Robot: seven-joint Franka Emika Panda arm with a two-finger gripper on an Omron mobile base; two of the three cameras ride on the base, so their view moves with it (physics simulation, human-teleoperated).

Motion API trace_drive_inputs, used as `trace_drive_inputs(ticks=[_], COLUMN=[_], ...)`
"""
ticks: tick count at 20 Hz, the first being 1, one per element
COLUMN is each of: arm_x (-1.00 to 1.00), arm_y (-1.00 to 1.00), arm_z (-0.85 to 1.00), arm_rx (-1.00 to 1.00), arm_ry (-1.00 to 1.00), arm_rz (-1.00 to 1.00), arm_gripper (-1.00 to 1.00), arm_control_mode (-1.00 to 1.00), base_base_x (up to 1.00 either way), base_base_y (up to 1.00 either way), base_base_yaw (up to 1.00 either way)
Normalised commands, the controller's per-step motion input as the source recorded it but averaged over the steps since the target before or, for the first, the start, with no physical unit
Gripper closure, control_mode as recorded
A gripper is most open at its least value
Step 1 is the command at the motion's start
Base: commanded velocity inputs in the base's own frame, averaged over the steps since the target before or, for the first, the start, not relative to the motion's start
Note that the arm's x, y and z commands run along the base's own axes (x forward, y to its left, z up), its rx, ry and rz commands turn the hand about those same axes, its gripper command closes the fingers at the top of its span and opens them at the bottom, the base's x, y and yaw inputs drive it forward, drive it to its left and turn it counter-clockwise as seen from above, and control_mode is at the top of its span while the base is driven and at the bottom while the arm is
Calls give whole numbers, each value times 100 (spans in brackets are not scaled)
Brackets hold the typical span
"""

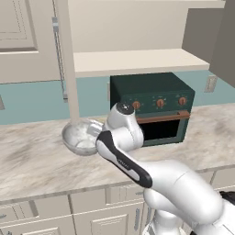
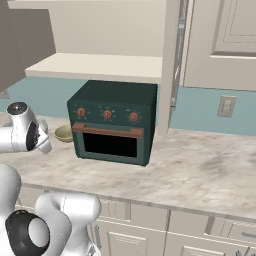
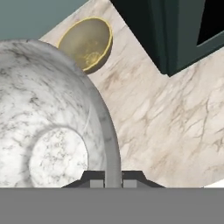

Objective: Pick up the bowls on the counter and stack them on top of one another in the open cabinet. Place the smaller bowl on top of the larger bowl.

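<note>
Shelf [image 1: 137, 60]: bare and flat, open at the front.
Post [image 1: 68, 59]: upright at the shelf's left end, running down to the bench [image 1: 36, 160]; blocks sideways entry there.
Oven [image 1: 153, 108]: stands at the bench's back edge right under the shelf, its top just below the shelf's underside; little room between.
Grey bowl [image 1: 81, 137]: clamped by its rim in the end effector [image 3: 113, 181], just left of the oven, in front of the post's foot.
Tan bowl [image 3: 86, 42]: near the back edge, between grey bowl and oven's side.
Front of bench: bare stone before the oven and to its right.
</note>
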Motion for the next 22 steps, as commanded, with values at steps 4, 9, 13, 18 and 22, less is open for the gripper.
trace_drive_inputs(ticks=[4, 9, 13, 18, 22], arm_x=[-30, -29, -24, -25, -18], arm_y=[-18, -18, -21, -24, -28], arm_z=[39, 30, 30, 47, 53], arm_rx=[0, 0, -1, 0, 4], arm_ry=[-5, -7, -9, -5, 0], arm_rz=[-8, -8, -8, -8, -10], arm_gripper=[100, 100, 100, 100, 100], arm_control_mode=[-100, -100, -100, -100, -100], base_base_x=[0, 0, 0, 0, 0], base_base_y=[0, 0, 0, 0, 0], base_base_yaw=[0, 0, 0, 0, 0])
